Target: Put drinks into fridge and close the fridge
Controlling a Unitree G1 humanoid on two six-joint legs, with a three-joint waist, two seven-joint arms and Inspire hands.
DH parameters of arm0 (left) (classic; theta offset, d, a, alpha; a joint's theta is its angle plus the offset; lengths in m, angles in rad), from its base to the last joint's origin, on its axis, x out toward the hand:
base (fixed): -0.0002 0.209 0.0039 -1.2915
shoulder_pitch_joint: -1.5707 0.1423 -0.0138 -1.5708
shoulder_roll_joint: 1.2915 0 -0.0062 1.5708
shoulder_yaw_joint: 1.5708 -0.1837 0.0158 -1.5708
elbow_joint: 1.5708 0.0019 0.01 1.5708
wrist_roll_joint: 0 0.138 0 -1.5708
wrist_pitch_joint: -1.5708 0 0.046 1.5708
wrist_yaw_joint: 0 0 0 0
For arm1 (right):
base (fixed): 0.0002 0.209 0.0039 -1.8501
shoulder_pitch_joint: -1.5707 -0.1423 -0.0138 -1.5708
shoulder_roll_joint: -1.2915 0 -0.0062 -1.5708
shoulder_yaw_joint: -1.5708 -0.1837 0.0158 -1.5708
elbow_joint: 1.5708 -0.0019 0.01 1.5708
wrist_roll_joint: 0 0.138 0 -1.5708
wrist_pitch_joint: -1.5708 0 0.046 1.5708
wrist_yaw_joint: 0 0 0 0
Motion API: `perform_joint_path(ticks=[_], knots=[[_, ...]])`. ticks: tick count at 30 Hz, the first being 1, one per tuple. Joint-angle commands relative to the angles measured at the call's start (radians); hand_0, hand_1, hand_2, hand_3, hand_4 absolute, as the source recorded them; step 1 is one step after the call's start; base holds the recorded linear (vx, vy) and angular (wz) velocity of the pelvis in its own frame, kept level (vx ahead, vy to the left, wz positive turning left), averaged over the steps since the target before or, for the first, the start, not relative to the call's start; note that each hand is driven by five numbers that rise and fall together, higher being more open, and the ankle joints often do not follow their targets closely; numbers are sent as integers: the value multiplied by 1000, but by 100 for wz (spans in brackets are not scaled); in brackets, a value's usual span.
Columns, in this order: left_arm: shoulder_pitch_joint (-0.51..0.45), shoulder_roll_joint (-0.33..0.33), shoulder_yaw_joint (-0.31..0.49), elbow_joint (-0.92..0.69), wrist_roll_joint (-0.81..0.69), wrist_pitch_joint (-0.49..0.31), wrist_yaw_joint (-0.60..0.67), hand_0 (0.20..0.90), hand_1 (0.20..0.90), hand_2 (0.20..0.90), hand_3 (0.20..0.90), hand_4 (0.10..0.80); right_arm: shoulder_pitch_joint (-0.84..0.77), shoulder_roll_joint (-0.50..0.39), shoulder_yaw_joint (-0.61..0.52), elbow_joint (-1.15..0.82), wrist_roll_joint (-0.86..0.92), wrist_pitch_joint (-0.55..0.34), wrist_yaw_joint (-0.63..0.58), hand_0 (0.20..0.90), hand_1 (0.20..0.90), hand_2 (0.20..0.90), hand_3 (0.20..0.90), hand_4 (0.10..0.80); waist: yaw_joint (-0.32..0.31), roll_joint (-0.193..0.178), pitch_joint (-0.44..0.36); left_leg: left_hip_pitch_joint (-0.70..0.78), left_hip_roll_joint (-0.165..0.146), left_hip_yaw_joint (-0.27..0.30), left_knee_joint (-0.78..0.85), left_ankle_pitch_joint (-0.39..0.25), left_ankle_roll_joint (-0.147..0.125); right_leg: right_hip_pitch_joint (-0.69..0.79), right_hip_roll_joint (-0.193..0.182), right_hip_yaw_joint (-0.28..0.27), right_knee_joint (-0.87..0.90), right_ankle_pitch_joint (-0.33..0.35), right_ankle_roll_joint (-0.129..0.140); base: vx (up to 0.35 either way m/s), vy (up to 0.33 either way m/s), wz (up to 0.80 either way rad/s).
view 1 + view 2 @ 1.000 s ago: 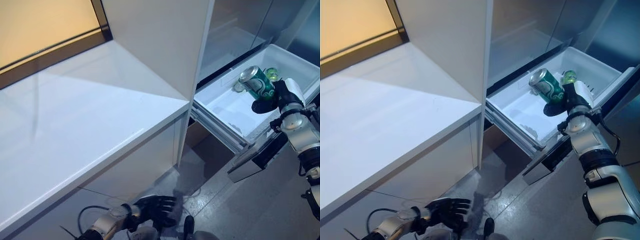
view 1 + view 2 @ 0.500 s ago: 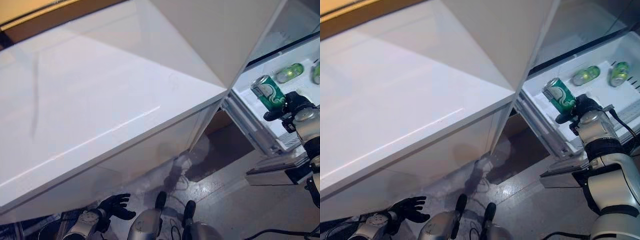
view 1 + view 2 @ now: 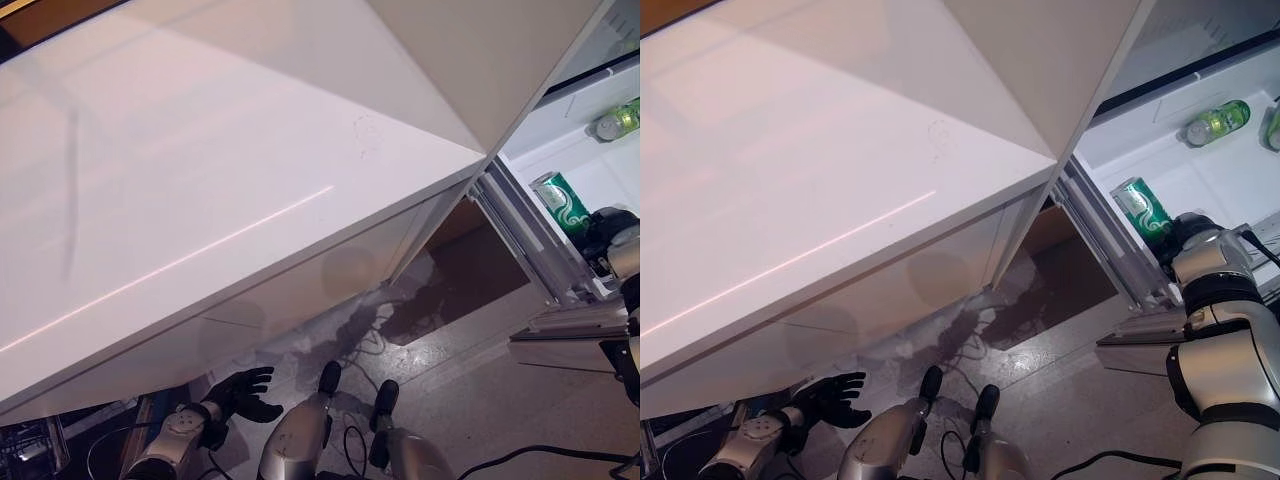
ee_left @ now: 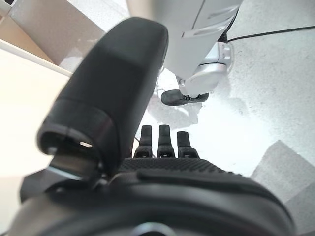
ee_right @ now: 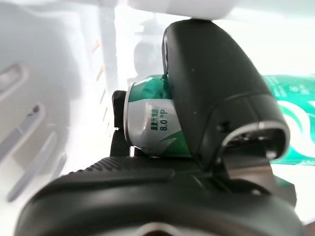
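Note:
My right hand (image 3: 1193, 234) is shut on a green can (image 3: 1143, 207) and holds it tilted over the near left part of the open white fridge drawer (image 3: 1230, 175). In the right wrist view the thumb (image 5: 216, 98) and the fingers wrap round the can (image 5: 152, 125). Green drinks (image 3: 1213, 122) lie on their sides at the far end of the drawer. My left hand (image 3: 240, 392) hangs low over the floor, open and empty, and in the left wrist view its fingers (image 4: 160, 140) are straight.
A wide white counter (image 3: 200, 180) takes up the left and middle. A tall white cabinet side (image 3: 480, 50) stands between the counter and the fridge. The drawer's grey front panel (image 3: 1140, 350) juts out over the grey floor (image 3: 480, 400).
The camera has swung, so the whole scene has shifted. My right hand still holds the can, now lower and closer to the drawer's near left side. My left hand stays low.

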Motion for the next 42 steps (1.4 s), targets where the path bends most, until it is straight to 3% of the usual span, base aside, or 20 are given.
perform_joint_path(ticks=[1,2,10,15,18,22,30,35,42], knots=[[61,32,-16,-38,-37,-17,-4,900,900,900,900,800,-84,-113,43,-12,-74,-22,15,479,479,479,409,309,4,-10,-47,-92,-24,19,164,-94,20,-133,5,13,272,-118,-19,0,0,0],[59,32,-14,-40,-34,-15,-7,900,900,900,900,800,-78,-109,41,-10,-78,-23,12,900,900,900,900,800,2,-9,-46,-94,-24,21,165,-94,21,-137,4,16,274,-116,-18,0,0,0],[55,30,-6,-40,-33,-1,-9,900,900,900,900,800,-50,-113,25,-104,-37,-90,-115,900,900,900,900,800,-23,-15,-40,-80,-18,49,155,-98,27,-142,6,38,272,-105,-8,-19,11,-5],[71,20,18,-37,-12,-4,-22,900,900,900,900,800,-11,-144,-20,-311,61,-158,-225,900,900,900,900,800,-51,-30,-58,-52,-14,67,141,-108,29,-126,10,56,264,-104,-1,-2,15,-14],[100,7,34,-40,13,-16,-25,900,900,900,900,800,64,-175,-109,-454,154,-222,-281,900,900,900,900,800,-76,-43,-83,-23,-13,78,125,-118,31,-104,15,74,249,-106,4,26,36,-19],[126,-25,61,-7,50,-36,-24,900,900,900,900,800,240,-178,-337,-688,264,-379,-433,900,900,900,900,800,-122,-63,-138,23,-12,93,107,-137,35,-71,21,104,231,-112,14,58,20,-22],[125,-73,56,67,97,-47,-15,900,900,900,900,800,489,-51,-622,-846,477,-533,-660,900,900,900,900,800,-172,-70,-237,85,-7,129,81,-165,36,-28,20,138,202,-119,33,30,10,-21],[118,-92,39,88,90,-22,-4,900,900,900,900,800,561,75,-699,-805,778,-593,-683,900,900,900,900,800,-183,-66,-277,118,1,156,77,-182,34,-2,10,139,198,-126,41,46,-10,-20],[117,-106,28,90,57,8,11,900,900,900,900,800,598,174,-703,-744,852,-645,-684,900,900,900,900,800,-169,-58,-266,110,0,152,160,-220,47,-5,-14,119,269,-155,30,37,-12,-3]])
